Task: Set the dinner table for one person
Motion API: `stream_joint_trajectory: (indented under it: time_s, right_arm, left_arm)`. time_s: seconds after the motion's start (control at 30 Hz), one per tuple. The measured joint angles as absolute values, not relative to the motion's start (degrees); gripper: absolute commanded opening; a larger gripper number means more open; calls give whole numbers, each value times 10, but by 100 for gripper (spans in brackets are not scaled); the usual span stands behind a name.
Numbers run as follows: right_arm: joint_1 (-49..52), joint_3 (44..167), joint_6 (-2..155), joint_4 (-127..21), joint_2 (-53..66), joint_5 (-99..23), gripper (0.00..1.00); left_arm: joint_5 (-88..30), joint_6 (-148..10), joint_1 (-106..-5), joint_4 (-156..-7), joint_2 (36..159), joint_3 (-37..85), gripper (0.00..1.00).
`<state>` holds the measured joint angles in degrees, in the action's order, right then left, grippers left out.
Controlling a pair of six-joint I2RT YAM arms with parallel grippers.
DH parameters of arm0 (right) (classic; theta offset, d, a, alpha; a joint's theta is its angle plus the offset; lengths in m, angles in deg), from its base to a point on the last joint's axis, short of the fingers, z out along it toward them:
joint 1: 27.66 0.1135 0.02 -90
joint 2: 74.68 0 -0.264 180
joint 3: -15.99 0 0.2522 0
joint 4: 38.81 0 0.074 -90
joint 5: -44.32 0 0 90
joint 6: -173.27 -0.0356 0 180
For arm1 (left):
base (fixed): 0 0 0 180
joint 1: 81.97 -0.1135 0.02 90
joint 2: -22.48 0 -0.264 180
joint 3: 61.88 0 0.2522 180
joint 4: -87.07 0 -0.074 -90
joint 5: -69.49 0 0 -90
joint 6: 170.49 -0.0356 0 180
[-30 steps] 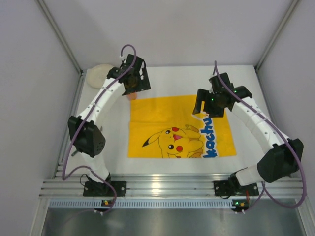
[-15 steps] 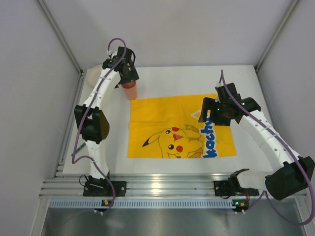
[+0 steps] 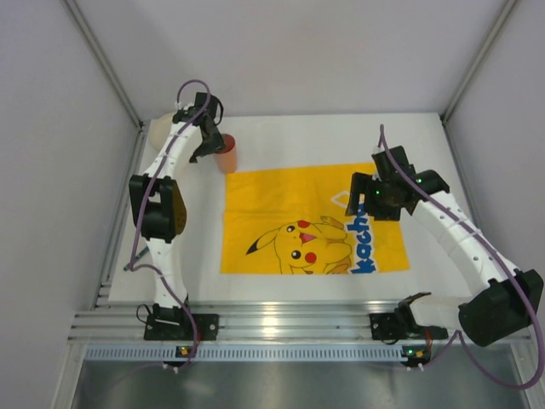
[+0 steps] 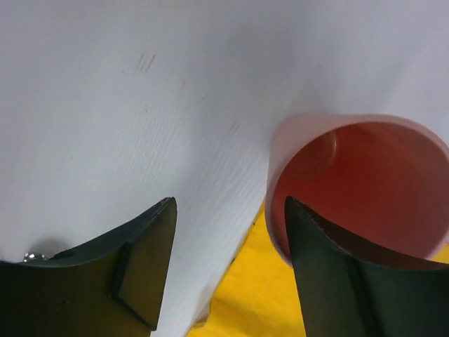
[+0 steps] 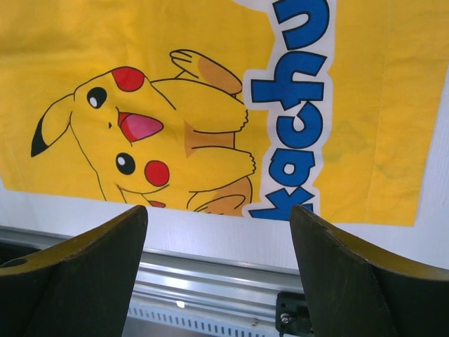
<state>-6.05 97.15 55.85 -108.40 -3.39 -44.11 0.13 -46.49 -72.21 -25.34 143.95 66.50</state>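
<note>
A red plastic cup [image 3: 226, 156] stands upright on the white dinner table [image 3: 298, 136], just past the far left corner of the yellow Pikachu mat [image 3: 289, 204]. My left gripper [image 3: 207, 143] is open right beside the cup, on its left. In the left wrist view the cup [image 4: 365, 182] sits behind the right finger [image 4: 337, 281], and the gap of the gripper [image 4: 228, 210] shows table [image 4: 140, 105], a mat corner [image 4: 245, 302] and the cup's left edge. My right gripper [image 3: 368, 198] hangs open and empty over the right part of the mat [image 5: 210, 70]; its wrist view [image 5: 219, 217] shows nothing between the fingers.
A cream rounded dish [image 3: 158, 129] lies at the far left corner of the table, partly hidden by my left arm. Grey walls close in the table on three sides. A metal rail [image 3: 298, 324] with the arm bases runs along the near edge.
My left gripper has swung from above the cup to its left side, leaving the cup standing. My right gripper moved a little right, then stayed.
</note>
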Motion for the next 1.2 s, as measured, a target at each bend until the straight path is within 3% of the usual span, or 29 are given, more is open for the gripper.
stream_joint_trajectory:
  time_s: [0.03, 0.1, 0.13, 0.23, 0.5, 0.7, 0.93, 1.2]
  right_arm:
    - [-61, 971, 559, -1084, -33, -441, 83]
    - [-61, 971, 562, -1084, -29, -442, 83]
    - [-61, 971, 562, -1084, -27, -442, 83]
    - [-61, 971, 563, -1084, -21, -442, 83]
    - [-61, 994, 572, -1091, 0, -439, 83]
    - [-60, 1154, 576, -1084, 72, -380, 83]
    - [-57, 1346, 558, -1056, 179, -302, 82]
    - [-14, 1382, 550, -1061, 229, -306, 80]
  left_arm:
    - [1, -464, -725, -257, 1445, 665, 54]
    - [0, -465, -728, -266, 1453, 665, 39]
    - [-1, -467, -729, -270, 1458, 665, 22]
    - [-7, -470, -728, -284, 1467, 665, 0]
    - [-37, -483, -721, -292, 1467, 691, 0]
    - [-77, -512, -695, -277, 1439, 715, 0]
    - [-133, -551, -600, -275, 1355, 692, 0]
    - [-146, -552, -477, -275, 1266, 579, 0]
